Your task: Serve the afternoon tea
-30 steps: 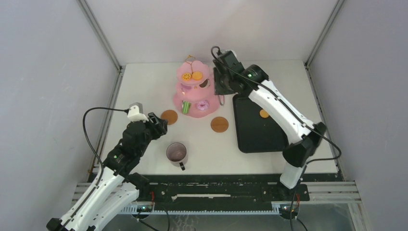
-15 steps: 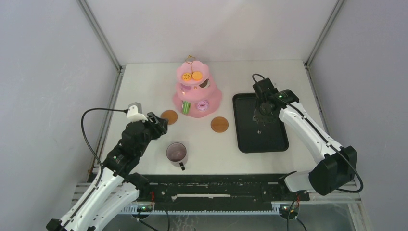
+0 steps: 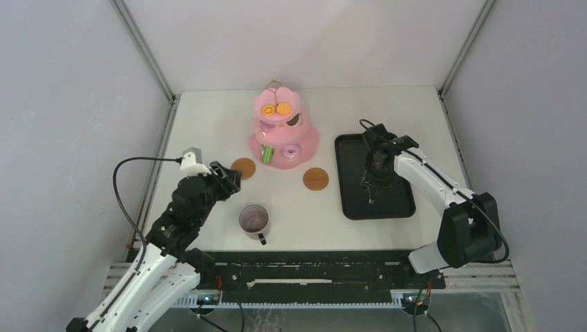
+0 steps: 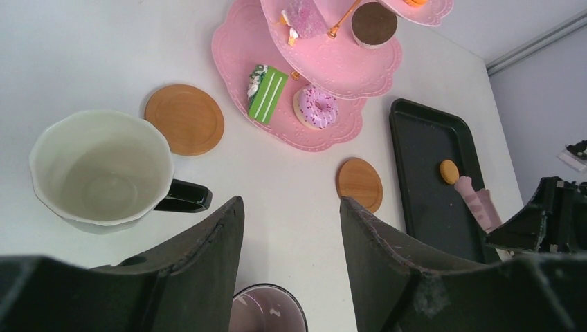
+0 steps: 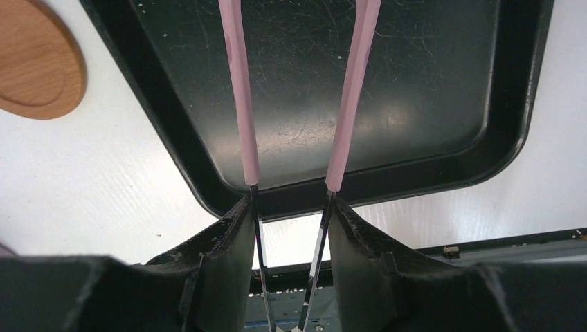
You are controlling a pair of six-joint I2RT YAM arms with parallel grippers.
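The pink three-tier cake stand holds small pastries, among them a green slice and a pink doughnut. Two brown coasters lie bare in front of it. One dark mug stands near the front. My left gripper hangs open and empty behind and to the left of that mug. A second mug with a pale inside shows only in the left wrist view. My right gripper is shut on the tongs, whose pink tips are spread over the black tray.
An orange pastry lies on the tray just beyond the tong tips. Grey walls and metal rails close in the table on three sides. My arm bases stand along the near edge.
My right arm has swung away from the cake stand and come down over the near half of the tray with the tongs. The left arm has barely moved.
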